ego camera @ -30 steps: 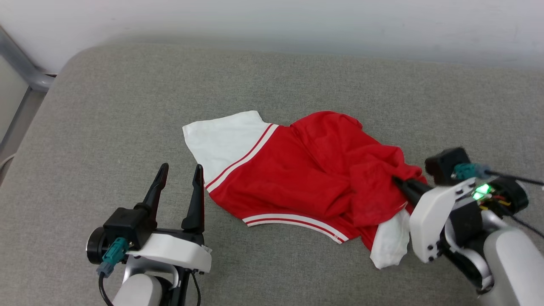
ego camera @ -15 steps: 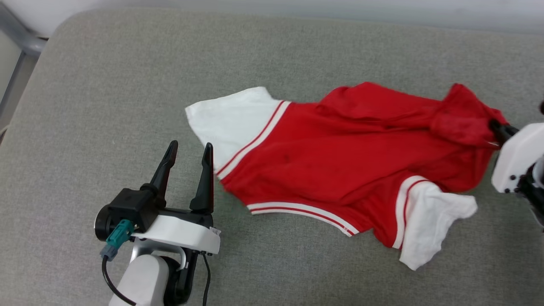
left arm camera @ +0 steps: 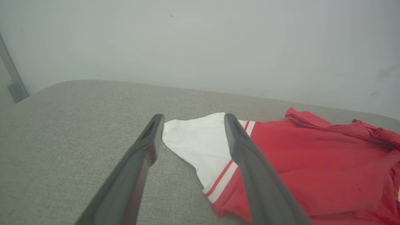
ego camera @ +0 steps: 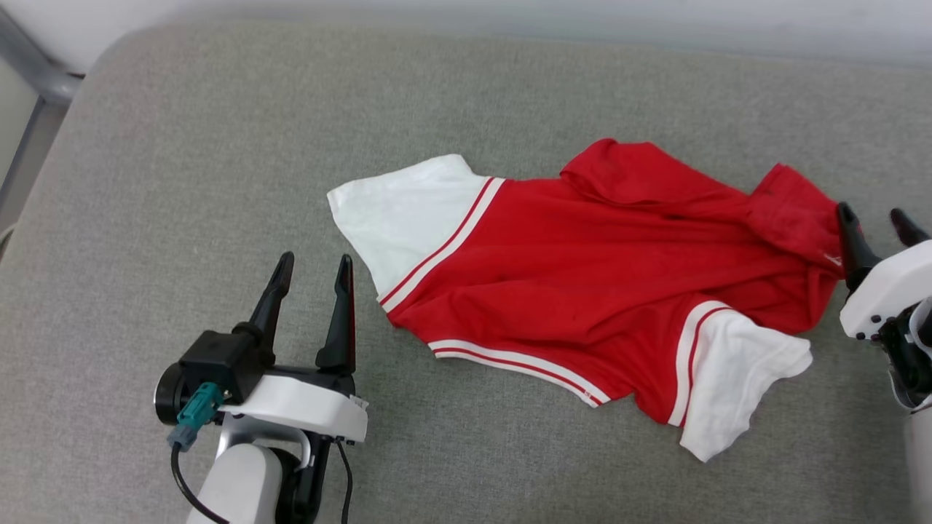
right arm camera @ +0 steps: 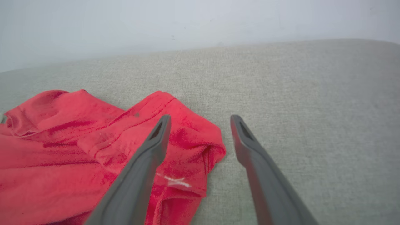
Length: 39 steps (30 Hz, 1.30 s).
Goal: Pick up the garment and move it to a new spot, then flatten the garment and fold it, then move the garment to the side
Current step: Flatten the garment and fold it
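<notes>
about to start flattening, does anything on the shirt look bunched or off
Yes. The garment lies spread on the grey cushion but not flat. Its red end beside the open right gripper is bunched and folded over, the far red edge is rolled, and the near white sleeve is crumpled. No damage shows.

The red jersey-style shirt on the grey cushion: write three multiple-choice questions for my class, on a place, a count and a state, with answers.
1. Where is the right gripper?
A) by the thin red jersey-style shirt's crumpled red end
B) above its middle
C) at its opposite end
2. How many white sleeves show in the head view?
A) one
B) two
C) three
3. The right gripper's jaws are:
A) shut on fabric
B) open, clamping nothing
C) shut, empty
Answers: 1 A, it sits at that edge; 2 B, one at each end; 3 B, its jaws stand apart.
</notes>
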{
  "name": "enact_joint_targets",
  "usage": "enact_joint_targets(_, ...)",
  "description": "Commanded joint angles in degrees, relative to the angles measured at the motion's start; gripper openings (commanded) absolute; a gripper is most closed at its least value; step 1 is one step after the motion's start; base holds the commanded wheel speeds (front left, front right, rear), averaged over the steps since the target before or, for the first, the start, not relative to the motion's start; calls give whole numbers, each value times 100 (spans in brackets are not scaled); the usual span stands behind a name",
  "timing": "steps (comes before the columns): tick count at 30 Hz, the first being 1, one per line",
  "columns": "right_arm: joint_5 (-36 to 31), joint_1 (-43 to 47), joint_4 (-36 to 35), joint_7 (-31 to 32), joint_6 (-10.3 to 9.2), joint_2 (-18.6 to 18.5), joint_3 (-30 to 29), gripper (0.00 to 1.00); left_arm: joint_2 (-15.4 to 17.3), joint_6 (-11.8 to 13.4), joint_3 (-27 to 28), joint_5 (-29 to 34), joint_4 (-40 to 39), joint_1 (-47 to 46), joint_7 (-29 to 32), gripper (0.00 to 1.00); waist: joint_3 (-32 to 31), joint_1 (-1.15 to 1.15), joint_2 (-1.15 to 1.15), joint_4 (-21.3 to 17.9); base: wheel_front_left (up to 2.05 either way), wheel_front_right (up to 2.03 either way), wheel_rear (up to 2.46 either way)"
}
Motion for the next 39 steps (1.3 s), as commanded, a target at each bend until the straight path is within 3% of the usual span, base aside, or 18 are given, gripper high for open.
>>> enact_joint_targets(1, -148, 148, -100, -460, -5, 78, -74, 100, -26, -34, 31, 64, 46, 98, -16, 100, -232, -1, 0, -89, 0, 0, 0)
enact_joint_targets(11, -640, 1183, -994, -1491, -6, 528, -4, 100, 18, 56, 67, 148, 260, 508, -15, 100, -1006, -1, 0, -300, 0, 0, 0)
enact_joint_targets(23, -821, 2793, -2711, -1134, -6, 1022, 467, 100, 141, 212, 97, 116, 204, 797, 145, 100, -1326, -1, 0, -574, 0, 0, 0)
enact_joint_targets(28, -706, 3402, -3170, -590, -6, 1090, 695, 100, 165, 256, 97, 80, 191, 865, 196, 100, -1365, -1, 0, -638, 0, 0, 0)
enact_joint_targets(34, -333, 3667, -3237, 822, -6, 1089, 871, 100, 180, 258, 77, 60, 171, 801, 213, 100, -1297, -1, 0, -677, 0, 0, 0)
enact_joint_targets(35, -179, 3535, -3225, 1397, -6, 953, 979, 100, 164, 235, 34, 46, 164, 731, 203, 100, -1206, -1, 0, -615, 0, 0, 0)
enact_joint_targets(39, 65, 3084, -3129, 2052, -6, 623, 1400, 100, 114, 223, -19, 0, 158, 581, 143, 100, -845, -1, 0, -405, 0, 0, 0)
